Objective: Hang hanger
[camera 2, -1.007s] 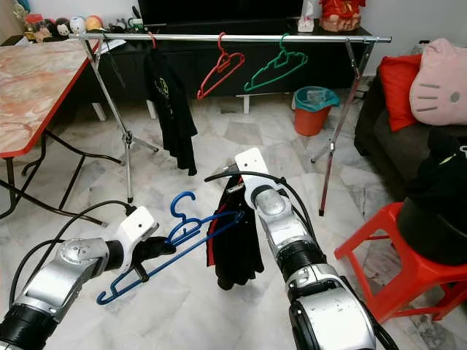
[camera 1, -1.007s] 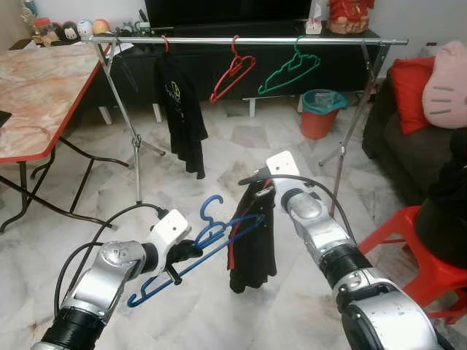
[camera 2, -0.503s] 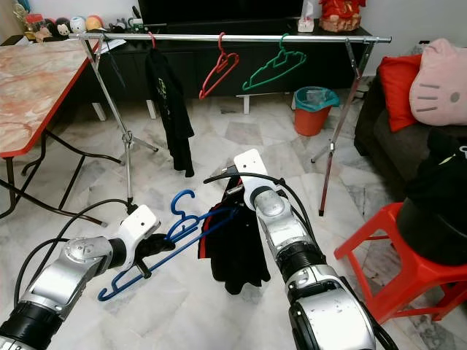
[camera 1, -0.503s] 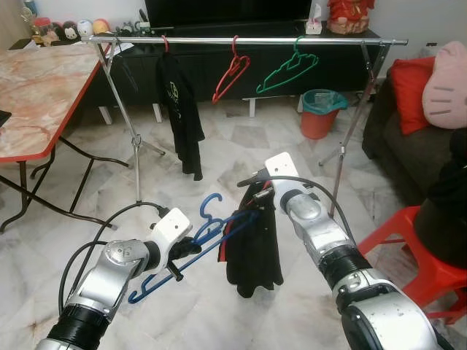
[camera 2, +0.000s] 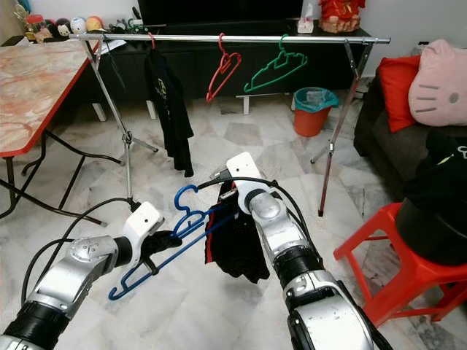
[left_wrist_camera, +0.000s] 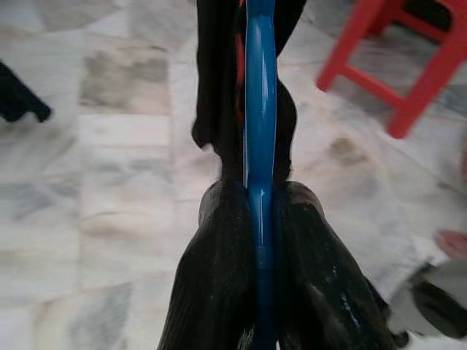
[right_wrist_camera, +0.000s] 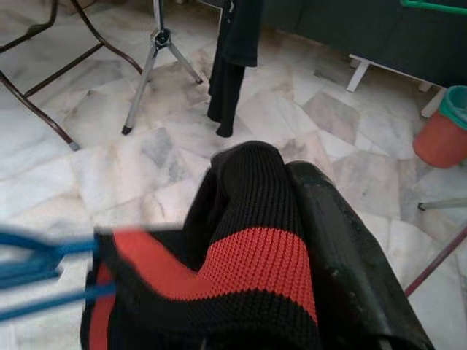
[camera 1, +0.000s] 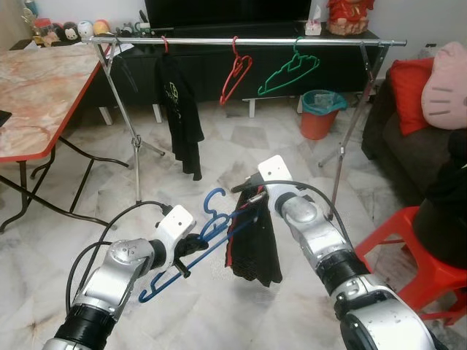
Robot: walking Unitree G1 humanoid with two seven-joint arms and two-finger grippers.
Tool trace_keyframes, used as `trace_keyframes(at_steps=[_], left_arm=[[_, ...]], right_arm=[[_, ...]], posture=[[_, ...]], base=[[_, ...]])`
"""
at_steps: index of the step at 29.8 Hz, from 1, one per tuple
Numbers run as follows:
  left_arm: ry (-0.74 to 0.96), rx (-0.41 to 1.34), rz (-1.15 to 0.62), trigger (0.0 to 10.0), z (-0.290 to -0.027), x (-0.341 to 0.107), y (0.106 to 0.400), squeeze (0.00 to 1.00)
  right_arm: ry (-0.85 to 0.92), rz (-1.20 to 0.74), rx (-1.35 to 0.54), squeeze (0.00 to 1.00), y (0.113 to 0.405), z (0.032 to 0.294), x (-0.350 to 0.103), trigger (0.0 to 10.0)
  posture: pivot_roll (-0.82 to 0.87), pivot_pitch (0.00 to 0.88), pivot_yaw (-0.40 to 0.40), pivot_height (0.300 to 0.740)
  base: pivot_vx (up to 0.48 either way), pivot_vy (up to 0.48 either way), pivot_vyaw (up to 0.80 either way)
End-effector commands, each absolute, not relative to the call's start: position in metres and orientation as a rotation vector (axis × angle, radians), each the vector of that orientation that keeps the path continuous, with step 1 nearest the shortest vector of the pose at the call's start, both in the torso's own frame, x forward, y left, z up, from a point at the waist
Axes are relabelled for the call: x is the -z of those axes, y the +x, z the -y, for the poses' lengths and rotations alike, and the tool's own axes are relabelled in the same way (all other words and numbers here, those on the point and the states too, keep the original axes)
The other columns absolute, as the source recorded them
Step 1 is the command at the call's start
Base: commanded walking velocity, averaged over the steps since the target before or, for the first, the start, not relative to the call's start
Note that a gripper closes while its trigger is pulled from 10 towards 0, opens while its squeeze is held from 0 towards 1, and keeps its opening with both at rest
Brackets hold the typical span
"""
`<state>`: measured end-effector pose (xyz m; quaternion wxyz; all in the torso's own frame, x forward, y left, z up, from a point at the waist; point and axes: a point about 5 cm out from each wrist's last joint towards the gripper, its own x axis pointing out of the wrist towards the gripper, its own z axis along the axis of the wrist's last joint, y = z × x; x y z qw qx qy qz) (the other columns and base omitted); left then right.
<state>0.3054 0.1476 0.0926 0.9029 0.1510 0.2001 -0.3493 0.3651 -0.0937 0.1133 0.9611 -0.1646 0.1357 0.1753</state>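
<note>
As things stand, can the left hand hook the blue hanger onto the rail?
Probably not yet. The left hand grips the blue hanger low over the floor, and the rail stands well ahead and higher; the right hand's black garment is draped on it.

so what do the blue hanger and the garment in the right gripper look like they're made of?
Blue hanger: likely plastic, a smooth glossy moulded bar, clamped in the left gripper.
Garment: knitted fabric, black with red bands, visible ribbed stitches, pinched by the right gripper.

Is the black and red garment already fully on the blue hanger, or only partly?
Only partly. One end of the blue hanger enters the garment, which hangs bunched from the right claw; the left claw grips the hanger.
</note>
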Motion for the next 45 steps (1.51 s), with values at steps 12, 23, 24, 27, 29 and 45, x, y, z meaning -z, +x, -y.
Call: trace_keyframes(at_steps=[12,23,24,27,29,45], left_arm=[[0.336,0.639,-0.411,10.0,-0.152,-0.093,0.314,0.0],[0.385,0.501,-0.392,10.0,-0.164,-0.096,0.325,0.0],[0.384,0.488,-0.391,10.0,-0.165,-0.096,0.326,0.0],[0.389,0.457,-0.383,10.0,-0.169,-0.098,0.328,0.0],[0.385,0.457,-0.384,10.0,-0.169,-0.098,0.328,0.0],[0.299,0.644,-0.341,10.0,-0.151,-0.101,0.316,0.0]], right_arm=[[-0.362,-0.258,-0.349,0.0,0.357,0.096,-0.122,10.0],[-0.401,-0.26,-0.327,0.0,0.357,0.098,-0.124,10.0],[-0.399,-0.26,-0.324,0.0,0.357,0.098,-0.124,10.0],[-0.405,-0.26,-0.313,0.0,0.356,0.099,-0.125,10.0],[-0.406,-0.259,-0.307,0.0,0.357,0.1,-0.126,10.0],[-0.482,-0.276,-0.465,0.0,0.347,0.082,-0.126,10.0]], posture=[[0.0,0.0,0.001,0.74],[0.0,0.0,0.003,0.74],[0.0,0.0,0.003,0.74],[-0.01,0.0,0.003,0.74],[0.0,0.0,0.003,0.74],[0.0,0.0,0.0,0.74]], base=[[0.0,0.0,0.0],[0.0,0.0,0.0],[0.0,0.0,0.0],[0.0,0.0,0.0],[0.0,0.0,0.0],[0.0,0.0,0.0]])
